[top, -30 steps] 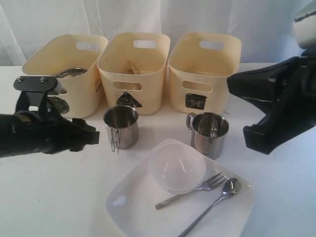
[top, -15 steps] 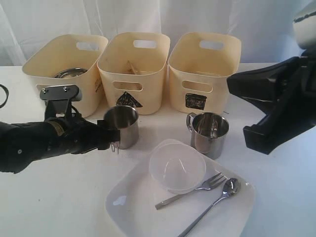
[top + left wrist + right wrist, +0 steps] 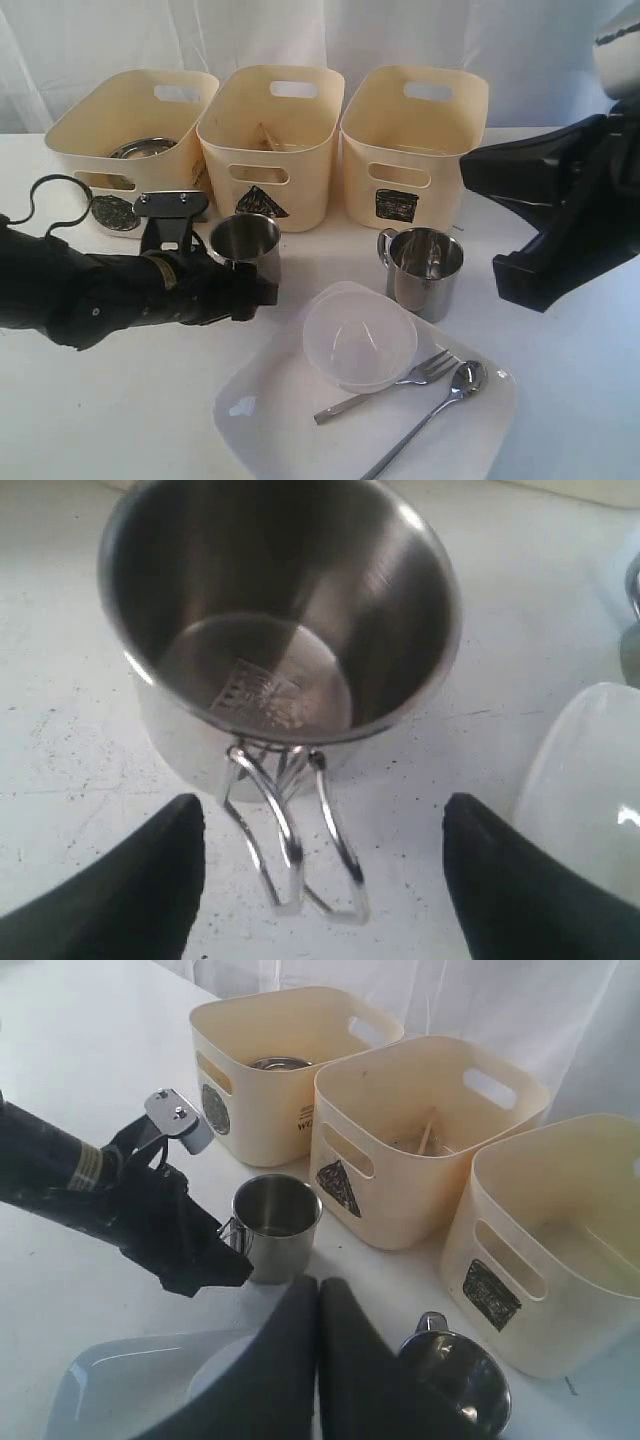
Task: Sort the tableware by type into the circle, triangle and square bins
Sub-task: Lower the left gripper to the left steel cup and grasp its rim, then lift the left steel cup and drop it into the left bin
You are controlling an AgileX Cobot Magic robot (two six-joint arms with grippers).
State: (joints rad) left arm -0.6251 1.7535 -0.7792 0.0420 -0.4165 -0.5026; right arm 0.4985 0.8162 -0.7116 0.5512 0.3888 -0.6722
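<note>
The left jaws stand open, level with the desk (image 3: 100,420). Their two fingers (image 3: 130,890) sit on either side of the wire handle (image 3: 295,850) of the left mug (image 3: 246,255) without touching it. That mug is upright and empty, just in front of the triangle bin (image 3: 270,120), which holds the chopsticks (image 3: 268,138). The right jaws are closed on nothing; the right arm (image 3: 560,220) is at the right edge of the exterior view, well apart from the tableware. The right mug (image 3: 425,270) stands upright before the square bin (image 3: 415,130), near a corner of the plate (image 3: 270,420). On the plate rest the clear bowl (image 3: 360,340), the fork (image 3: 400,385) and the spoon (image 3: 440,405), the fork's tines just beside the bowl. The steel bowl (image 3: 145,148) lies inside the circle bin (image 3: 150,120).
</note>
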